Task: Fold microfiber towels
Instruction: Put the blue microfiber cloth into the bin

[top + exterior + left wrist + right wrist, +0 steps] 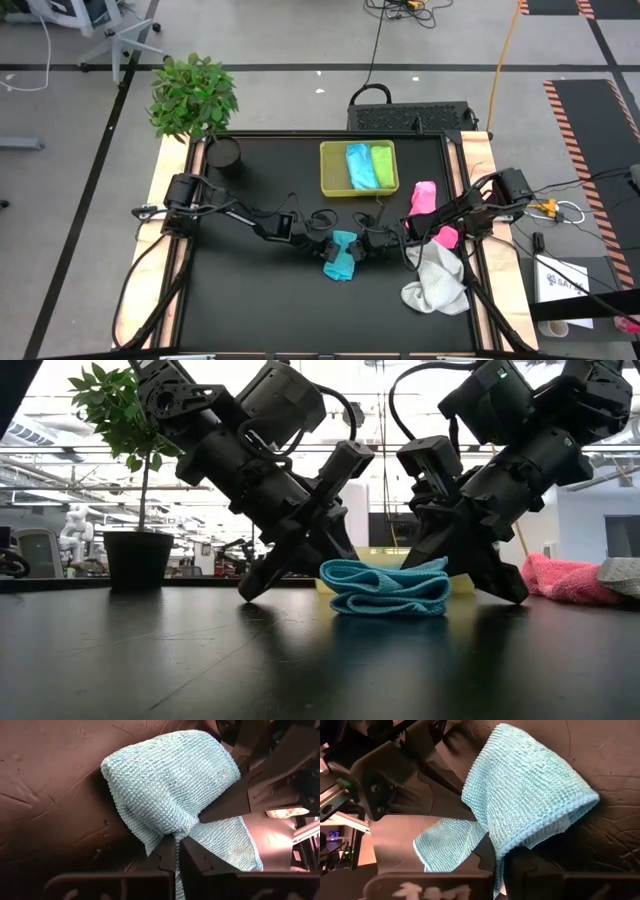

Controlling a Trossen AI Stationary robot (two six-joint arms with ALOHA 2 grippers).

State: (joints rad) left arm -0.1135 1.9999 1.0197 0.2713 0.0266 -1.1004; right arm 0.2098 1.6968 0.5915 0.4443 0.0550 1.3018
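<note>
While both arms slant down to mid-table, left pincer (325, 243), right pincer (362, 245), each clamped on teal towel (341, 256).

Grey floor (300, 40) with cables; potted plant (192, 95) on table.

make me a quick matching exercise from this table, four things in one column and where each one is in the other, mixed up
1. teal towel
2. light blue towel
3. white towel
4. potted plant

a. far left corner of the table
b. inside the yellow-green tray
c. pinched between left gripper and right gripper at mid-table
d. crumpled near the table's right edge

Pairs: 1-c, 2-b, 3-d, 4-a
</note>
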